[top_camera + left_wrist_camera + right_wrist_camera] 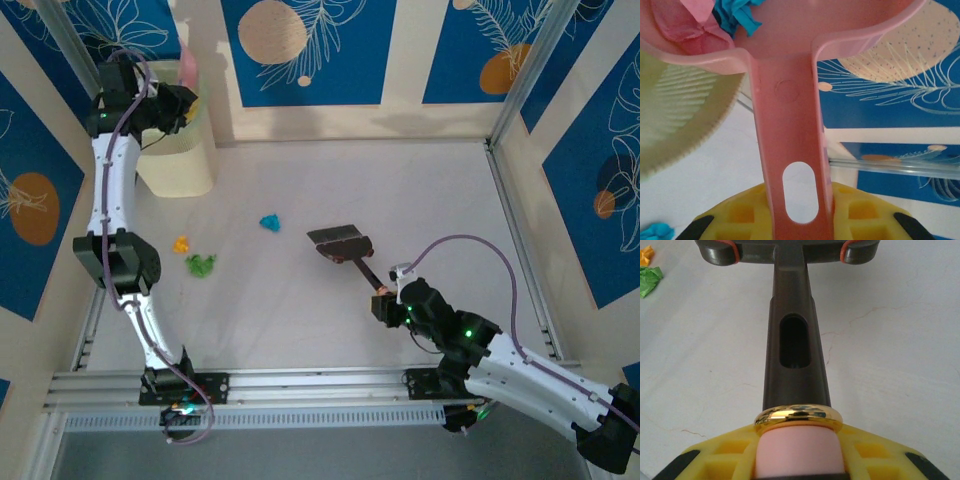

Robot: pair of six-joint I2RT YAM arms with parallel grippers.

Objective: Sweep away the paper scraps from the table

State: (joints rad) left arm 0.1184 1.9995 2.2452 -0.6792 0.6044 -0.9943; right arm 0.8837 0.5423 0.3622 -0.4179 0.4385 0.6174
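The right gripper [386, 304] is clamped on the pink end of a dark hand brush [340, 242]; the right wrist view shows its yellow fingers [730, 455] on either side of the grip, just behind a gold ring. The brush handle runs away from the gripper to the brush head, which sits near the middle of the table [430, 190] - whether the bristles touch the surface cannot be told.

Three paper scraps lie loose on the table, all to the left of the brush head. The cyan scrap [270, 222] is the closest, near the head but apart from it. The orange scrap [181, 243] and the green scrap [201, 265] lie further left, close beside each other and well apart from the brush.

The left gripper [182, 104] is raised at the far left corner, closed on the handle of a pink dustpan [188, 68] - its fingers [742, 215] pinch the handle near the oval hanging hole. The pan is held over the rim of a pale yellow bin [178, 165]. A pink scrap [682, 25] and a second cyan scrap [737, 15] lie in the pan.
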